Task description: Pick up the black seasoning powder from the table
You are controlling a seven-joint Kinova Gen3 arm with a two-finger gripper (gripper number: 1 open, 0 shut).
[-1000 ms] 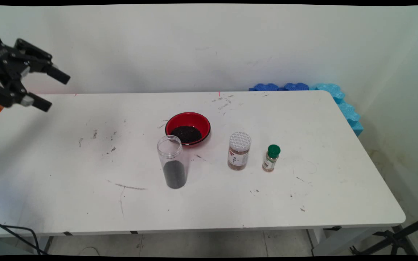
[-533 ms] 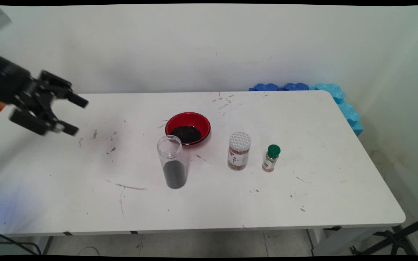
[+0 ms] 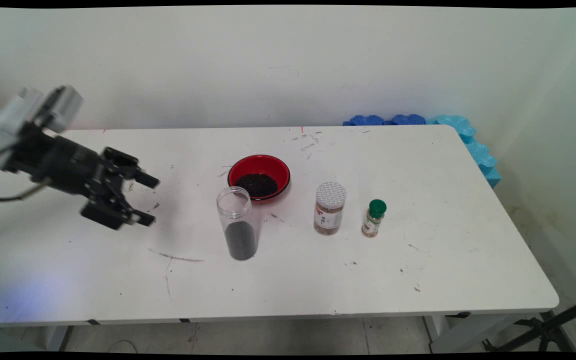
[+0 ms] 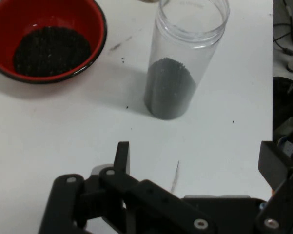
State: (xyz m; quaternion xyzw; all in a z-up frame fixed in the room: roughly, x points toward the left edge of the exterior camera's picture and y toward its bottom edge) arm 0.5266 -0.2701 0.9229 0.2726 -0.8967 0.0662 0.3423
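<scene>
So the gripper [image 3: 150,200] has dropped down and swung in from the tabletop's far left corner over the last second, and now it hangs well above the left half of the table [image 3: 418,280], pointed toward the middle. Jaws are spread wide, nothing in them. Closest thing to it is the clear jar [image 3: 238,223], open-topped with a dark layer of something grainy at the bottom, standing upright around the middle of the tabletop and not touching anything; the hand view has it pretty much dead ahead [image 4: 183,63], but there's a clear stretch of bare table between it and the fingers [image 4: 121,156]. Just behind the jar, toward the far edge, sits the red bowl [image 3: 259,177] with the same dark stuff in it. Off toward the right edge there's a spice jar with a white lid [image 3: 329,208] and a little green-capped bottle [image 3: 374,218] beside it, both upright, neither moved. Some blue foam [image 3: 468,137] is stuck at the far right corner.
</scene>
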